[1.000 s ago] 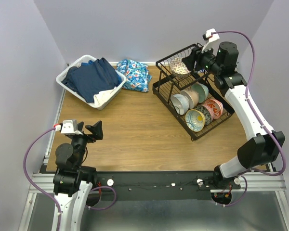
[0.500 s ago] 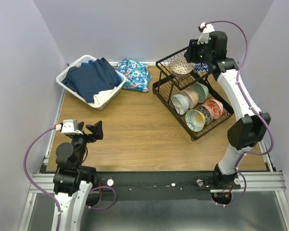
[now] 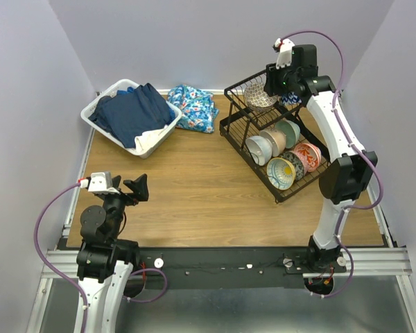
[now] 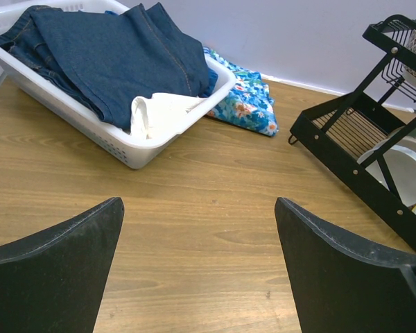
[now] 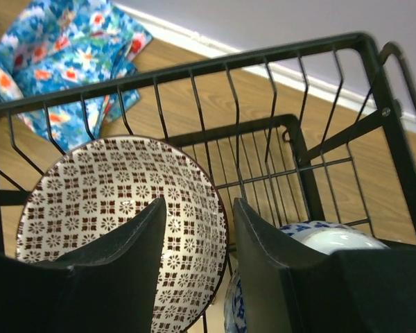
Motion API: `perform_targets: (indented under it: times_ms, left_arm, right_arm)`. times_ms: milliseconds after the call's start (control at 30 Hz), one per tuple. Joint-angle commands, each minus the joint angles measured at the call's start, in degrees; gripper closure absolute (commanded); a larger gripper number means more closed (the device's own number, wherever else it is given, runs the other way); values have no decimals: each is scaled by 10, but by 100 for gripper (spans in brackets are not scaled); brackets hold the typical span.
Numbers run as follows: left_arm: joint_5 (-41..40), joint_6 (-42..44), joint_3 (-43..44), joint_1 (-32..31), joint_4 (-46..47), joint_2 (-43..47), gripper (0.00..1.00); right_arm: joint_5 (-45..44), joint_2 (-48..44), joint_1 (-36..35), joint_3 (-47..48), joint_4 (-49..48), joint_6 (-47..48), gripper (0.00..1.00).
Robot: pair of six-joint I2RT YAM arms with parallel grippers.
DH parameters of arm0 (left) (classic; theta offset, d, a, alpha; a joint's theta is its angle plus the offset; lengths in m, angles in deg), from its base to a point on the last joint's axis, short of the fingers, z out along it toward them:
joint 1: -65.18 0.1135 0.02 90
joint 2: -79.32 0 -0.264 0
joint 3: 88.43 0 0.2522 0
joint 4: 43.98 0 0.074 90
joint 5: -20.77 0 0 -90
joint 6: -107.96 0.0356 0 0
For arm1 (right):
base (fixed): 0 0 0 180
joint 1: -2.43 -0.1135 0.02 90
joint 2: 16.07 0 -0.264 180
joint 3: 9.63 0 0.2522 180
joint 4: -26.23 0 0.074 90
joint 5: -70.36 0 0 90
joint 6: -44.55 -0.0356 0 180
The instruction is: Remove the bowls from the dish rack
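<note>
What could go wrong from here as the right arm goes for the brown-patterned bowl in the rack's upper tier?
The right arm's jaws look set near one edge of the patterned bowl; a shallow grip could let it slip onto the lower-tier bowls. The blue-and-white bowl sits close beside it and could be knocked. Lifting could catch the rim on the dish rack wires.

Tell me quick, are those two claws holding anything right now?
Left gripper: wide open, holding nothing.
Right gripper: partly open at the rim of the round brown-and-white patterned ceramic bowl, not clamped on it.
</note>
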Motion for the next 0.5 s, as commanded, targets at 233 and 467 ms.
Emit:
perform_targets:
  times_ms: [233,467]
  left_arm:
    - [12,7,0,0,8,-7,1]
    - [12,8,0,0,6,-7,1]
  right_arm:
    - [46,32,-2,28,53,74,53]
    - [72,34,-3,35,53,80,90]
